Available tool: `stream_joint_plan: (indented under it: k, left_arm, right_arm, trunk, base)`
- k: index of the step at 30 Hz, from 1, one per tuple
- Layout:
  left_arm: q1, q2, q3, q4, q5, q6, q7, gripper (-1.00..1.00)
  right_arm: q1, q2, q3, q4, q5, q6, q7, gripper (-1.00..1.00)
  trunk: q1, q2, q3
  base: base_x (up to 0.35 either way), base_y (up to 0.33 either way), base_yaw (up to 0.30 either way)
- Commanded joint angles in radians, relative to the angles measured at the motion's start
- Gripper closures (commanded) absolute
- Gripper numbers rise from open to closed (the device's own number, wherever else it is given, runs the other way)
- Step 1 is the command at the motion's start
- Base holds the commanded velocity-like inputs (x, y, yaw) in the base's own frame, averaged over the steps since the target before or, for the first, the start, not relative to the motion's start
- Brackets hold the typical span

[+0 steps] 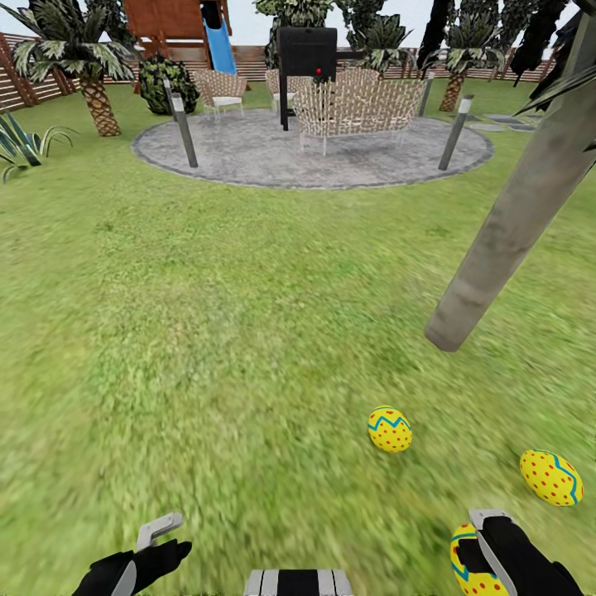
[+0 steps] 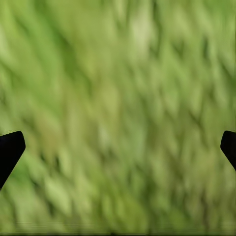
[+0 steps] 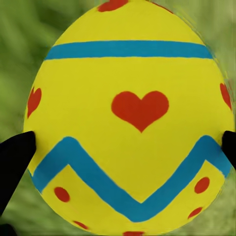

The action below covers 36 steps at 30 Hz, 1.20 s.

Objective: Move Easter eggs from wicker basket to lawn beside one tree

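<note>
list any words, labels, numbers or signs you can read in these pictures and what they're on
None: no readable text in any view.
The egg in the right gripper carries only painted marks: blue bands, a blue zigzag, red hearts and dots.
The two eggs on the lawn, one and another, show the same kind of pattern, no letters.
The black box on the patio shows a red dot, no writing.

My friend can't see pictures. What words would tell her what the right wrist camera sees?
A big yellow Easter egg with blue bands, a red heart and red dots sits between two black fingers of the right gripper, which touch its sides. Blurry green lawn lies behind it.
</note>
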Motion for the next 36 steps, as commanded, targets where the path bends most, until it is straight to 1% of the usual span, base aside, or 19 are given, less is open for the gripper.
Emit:
stream_joint_plan:
  k: [1, 2, 6, 11, 23, 24, 34, 36]
  left_arm:
    - [0.0, 0.0, 0.004, -0.001, 0.005, 0.007, -0.003, -1.0]
    - [0.0, 0.0, 0.004, -0.001, 0.005, 0.007, -0.003, -1.0]
    - [0.0, 0.0, 0.004, -0.001, 0.005, 0.007, -0.003, -1.0]
    - [0.0, 0.0, 0.004, -0.001, 0.005, 0.007, -0.003, -1.0]
    - [0.0, 0.0, 0.004, -0.001, 0.005, 0.007, -0.003, -1.0]
    - [0.0, 0.0, 0.004, -0.001, 0.005, 0.006, -0.003, -1.0]
    - [0.0, 0.0, 0.004, 0.0, 0.005, 0.006, -0.003, -1.0]
    - [0.0, 0.0, 0.004, 0.0, 0.005, 0.007, -0.003, -1.0]
  right_arm:
    - [0.0, 0.0, -0.001, -0.002, 0.0, 0.005, -0.002, 1.0]
    - [0.0, 0.0, -0.001, -0.001, 0.0, 0.005, -0.002, 1.0]
    - [0.0, 0.0, -0.001, -0.002, 0.0, 0.005, -0.002, 1.0]
    - [0.0, 0.0, -0.001, -0.001, 0.0, 0.005, -0.002, 1.0]
    - [0.0, -0.001, -0.001, -0.001, 0.0, 0.005, 0.0, 1.0]
    - [0.0, -0.001, -0.002, -0.001, -0.001, 0.006, 0.001, -1.0]
    - [0.0, -0.001, -0.003, -0.001, 0.0, 0.005, 0.003, -1.0]
    - [0.0, -0.001, -0.003, -0.001, 0.0, 0.005, 0.003, -1.0]
  trunk:
    - [0.0, -0.001, -0.005]
    - [0.001, -0.001, -0.009]
    - [0.001, -0.001, -0.009]
    - [0.003, -0.002, -0.028]
    - [0.003, -0.002, -0.029]
    - [0.003, -0.002, -0.029]
    - [0.003, -0.002, -0.031]
    - [0.002, -0.002, -0.023]
  base:
    - [0.0, 0.0, 0.0]
    - [0.0, 0.0, 0.0]
    - [0.0, 0.0, 0.0]
    - [0.0, 0.0, 0.0]
    - [0.0, 0.0, 0.0]
    - [0.0, 0.0, 0.0]
    - [0.0, 0.0, 0.0]
    - [0.0, 0.0, 0.0]
